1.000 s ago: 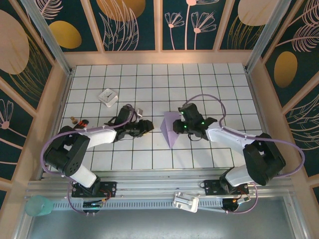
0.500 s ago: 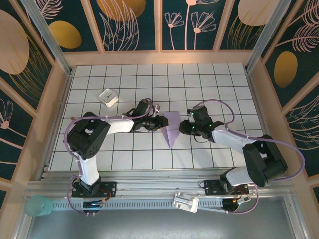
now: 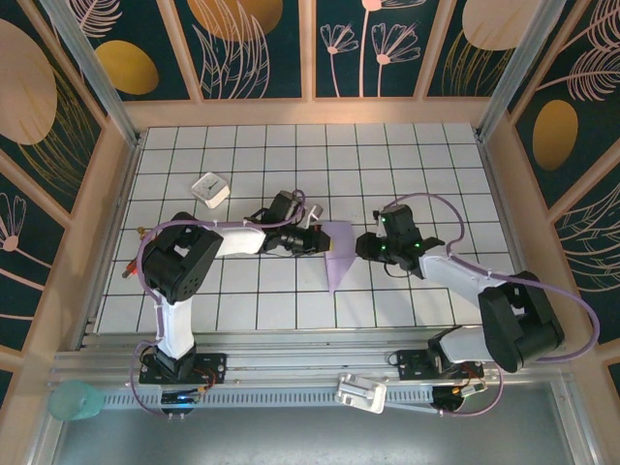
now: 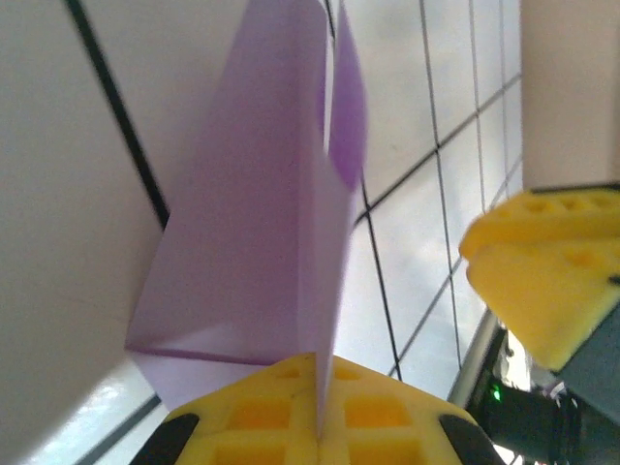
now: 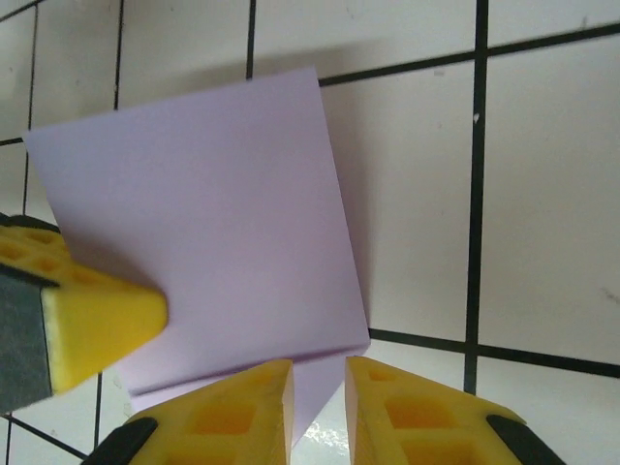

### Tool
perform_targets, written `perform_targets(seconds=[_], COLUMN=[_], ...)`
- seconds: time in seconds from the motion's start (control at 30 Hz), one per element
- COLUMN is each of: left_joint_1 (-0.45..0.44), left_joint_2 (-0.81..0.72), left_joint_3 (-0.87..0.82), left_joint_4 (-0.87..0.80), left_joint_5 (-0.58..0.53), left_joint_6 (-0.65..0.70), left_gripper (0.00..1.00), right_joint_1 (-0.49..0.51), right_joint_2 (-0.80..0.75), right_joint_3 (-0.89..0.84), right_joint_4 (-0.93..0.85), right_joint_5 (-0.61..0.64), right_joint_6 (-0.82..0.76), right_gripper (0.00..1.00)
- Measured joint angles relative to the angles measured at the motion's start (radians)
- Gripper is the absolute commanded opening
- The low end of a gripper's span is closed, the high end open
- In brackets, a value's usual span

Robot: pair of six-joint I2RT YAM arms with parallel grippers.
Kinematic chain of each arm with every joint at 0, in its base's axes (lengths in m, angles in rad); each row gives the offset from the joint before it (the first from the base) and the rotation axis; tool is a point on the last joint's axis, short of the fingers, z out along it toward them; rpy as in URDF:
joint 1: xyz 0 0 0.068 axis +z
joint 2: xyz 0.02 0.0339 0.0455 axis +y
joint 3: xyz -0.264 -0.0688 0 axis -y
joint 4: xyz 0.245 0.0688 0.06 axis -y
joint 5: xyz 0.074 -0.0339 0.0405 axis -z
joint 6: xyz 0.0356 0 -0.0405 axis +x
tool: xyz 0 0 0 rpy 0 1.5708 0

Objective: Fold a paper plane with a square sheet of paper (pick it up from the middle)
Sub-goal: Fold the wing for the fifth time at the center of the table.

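Note:
The lavender-purple paper (image 3: pixel 335 257) lies mid-table, folded into a narrow pointed shape with one flap standing up. My left gripper (image 3: pixel 316 238) reaches in from the left and is shut on the paper's edge (image 4: pixel 262 194), which runs straight into the seam between its yellow fingers (image 4: pixel 242 412). My right gripper (image 3: pixel 365 246) sits just right of the paper. Its yellow fingers (image 5: pixel 218 417) stand slightly apart, open, with a pointed corner of the paper (image 5: pixel 203 223) lying between the tips, untouched. The left gripper's finger (image 5: pixel 87 320) shows at that view's left edge.
A small white block with a dark mark (image 3: pixel 209 189) sits at the back left. A small reddish item (image 3: pixel 127 272) lies by the left wall. Wooden walls enclose the tiled table (image 3: pixel 407 165). The right gripper's finger (image 4: pixel 547 281) is close beside the paper.
The left arm swung right, reached the paper and shut on its edge. The right gripper drew back to the right, off the paper, which now stands narrower.

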Motion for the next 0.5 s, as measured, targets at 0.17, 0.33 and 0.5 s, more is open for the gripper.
perform_targets(seconds=[0.17,0.33,0.5], left_joint_1=[0.005,0.034,0.072], left_joint_2=[0.017,0.057,0.040], left_joint_3=[0.000,0.000,-0.004], left_joint_4=[0.000,-0.047,-0.076], left_joint_5=[0.078,0.085,0.064], left_joint_6=[0.058,0.126,0.163], left_gripper=[0.06,0.23,0.41], right_joint_1=[0.016,0.051,0.051], right_joint_2=[-0.005,-0.004,-0.002], right_joint_3=[-0.002,-0.016,-0.035], right_joint_4=[0.030,0.081,0.093], right_joint_5=[-0.078,-0.129,-0.136], right_joint_6=[-0.018,-0.016,-0.013], right_gripper=[0.22,0.22,0.22])
